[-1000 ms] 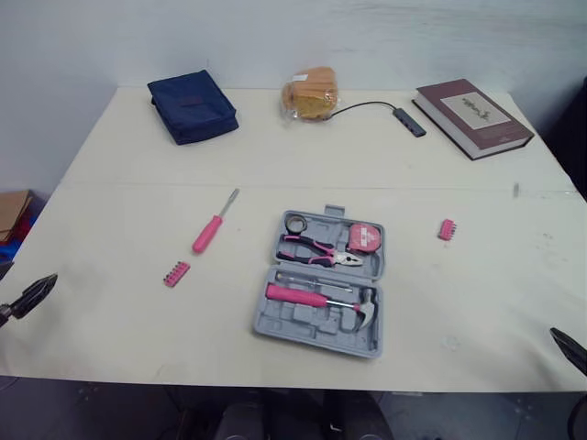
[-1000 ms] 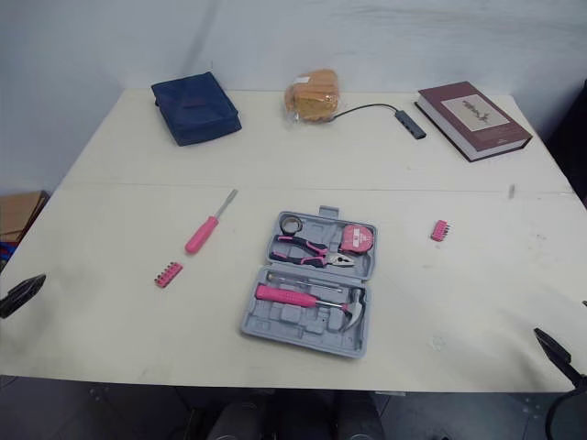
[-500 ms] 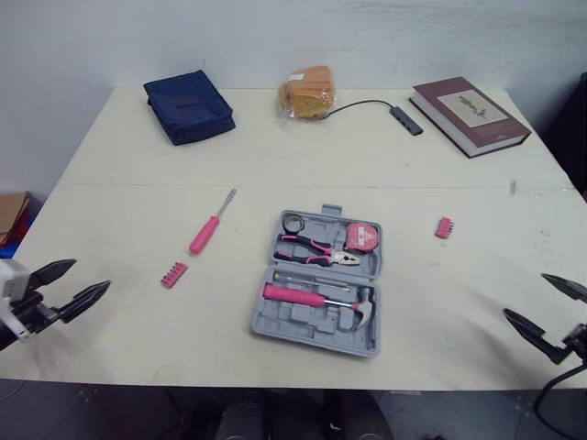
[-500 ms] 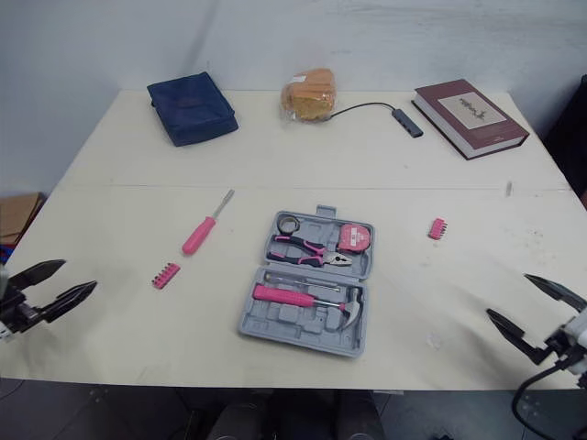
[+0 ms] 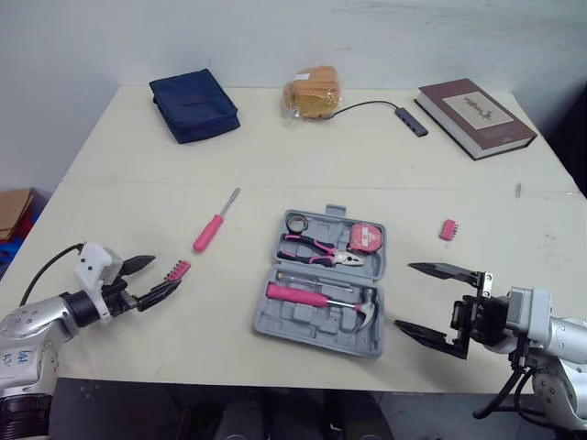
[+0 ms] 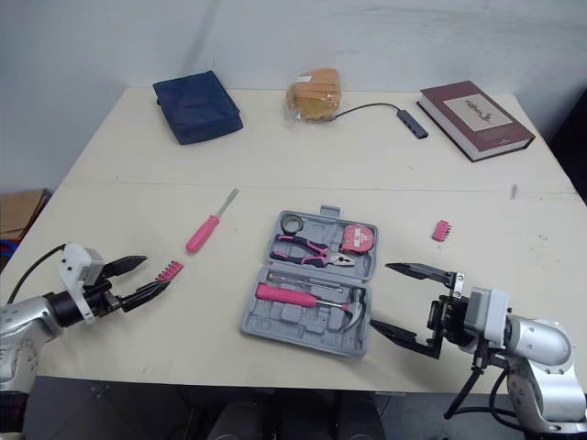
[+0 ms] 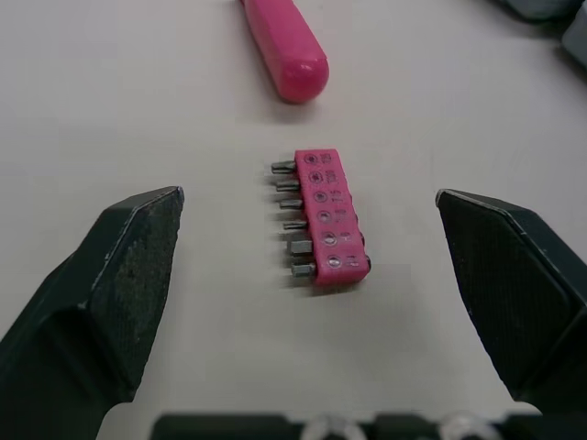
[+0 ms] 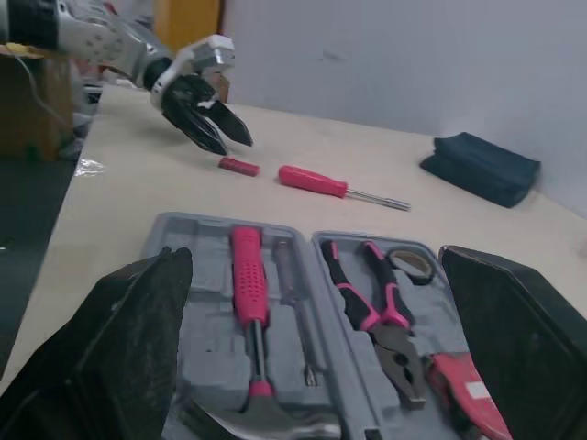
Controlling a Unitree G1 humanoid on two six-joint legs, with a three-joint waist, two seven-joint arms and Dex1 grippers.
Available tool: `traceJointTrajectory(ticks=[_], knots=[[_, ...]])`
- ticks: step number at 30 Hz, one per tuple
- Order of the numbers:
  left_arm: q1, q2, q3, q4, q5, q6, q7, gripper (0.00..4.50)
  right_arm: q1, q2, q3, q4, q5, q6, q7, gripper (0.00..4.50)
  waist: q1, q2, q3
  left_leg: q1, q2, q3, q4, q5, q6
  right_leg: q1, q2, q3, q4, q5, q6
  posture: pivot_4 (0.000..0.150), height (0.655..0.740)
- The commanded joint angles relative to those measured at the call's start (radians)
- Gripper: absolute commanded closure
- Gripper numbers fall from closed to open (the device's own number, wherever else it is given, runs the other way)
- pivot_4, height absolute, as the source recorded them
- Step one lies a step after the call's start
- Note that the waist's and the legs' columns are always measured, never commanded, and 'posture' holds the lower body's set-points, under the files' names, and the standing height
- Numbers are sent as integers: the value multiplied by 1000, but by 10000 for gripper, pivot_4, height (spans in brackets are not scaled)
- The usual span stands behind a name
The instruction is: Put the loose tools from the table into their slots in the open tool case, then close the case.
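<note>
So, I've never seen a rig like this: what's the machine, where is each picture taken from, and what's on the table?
It's a humanoid robot with two arms, each ending in two black fingers. Two pictures come from cameras in its head, looking down on the cream table; two from cameras on its wrists. Nothing is held. The left gripper is open, pointing at a pink strip of screwdriver bits; the right gripper, open, faces the open grey plastic tool case with its hammer, pliers and tape measure. A pink-handled screwdriver and a second pink bit strip lie loose. Farther back: a navy pouch and maroon book.
</note>
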Motion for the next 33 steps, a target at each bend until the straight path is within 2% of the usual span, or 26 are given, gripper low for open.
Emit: traceJointTrajectory(ticks=[1, 12, 16, 20, 22, 23, 29, 33], knots=[[-16, -4, -21, 7, 43, 1, 45, 479, -9, 2, 2, -50, -12, 11, -21, 0, 0, 0, 0, 0, 0, 0, 0, 0, 0, 0, 0, 0, 0, 0, 0, 1500, 7400], [52, -37, -55, -20, 82, 13, 81, 479, -30, 2, 9, -126, -43, 62, -106, 0, -3, 0, 0, 1, 0, 1, 0, 0, 0, -1, 0, 0, 1, 0, 0, 1500, 7400], [64, -46, -65, -12, 98, 5, 102, 11597, -37, 1, 6, -116, -45, 62, -110, 0, -1, 0, 0, 1, 0, 1, 0, 0, 0, -1, 0, 2, 1, 0, 0, 1500, 7400], [69, -55, -70, -2, 99, 2, 112, 26960, -46, 1, 5, -104, -48, 57, -111, 0, -1, 0, 0, 1, 0, 1, 0, 0, 0, -1, 0, 1, 1, 0, 0, 1500, 7400], [70, -63, -72, 0, 97, -6, 109, 36532, -49, 2, 4, -101, -49, 56, -112, 0, -1, 0, -1, 1, 0, 1, 0, 0, 0, 0, 0, 1, 1, 0, 0, 1500, 7400], [71, -67, -73, 0, 95, -11, 106, 38459, -52, 2, 4, -99, -50, 56, -112, 0, -1, 0, -1, 1, 0, 1, 0, 0, 0, 0, 0, 1, 1, 0, 0, 1500, 7400], [50, -101, 1, -73, -8, -146, 24, 38452, -49, 2, 5, -62, -64, 37, -91, 0, -1, 0, 0, 1, 0, 1, 0, 0, 0, 0, 0, 1, 1, 0, 0, 1500, 7400], [3, -60, -18, -183, -61, -125, -51, 38452, -52, -3, 2, -62, -73, 37, -88, 0, 3, -4, 1, -1, 1, -1, 0, 1, 0, -1, 0, 1, 1, 0, 0, 1500, 7400]])
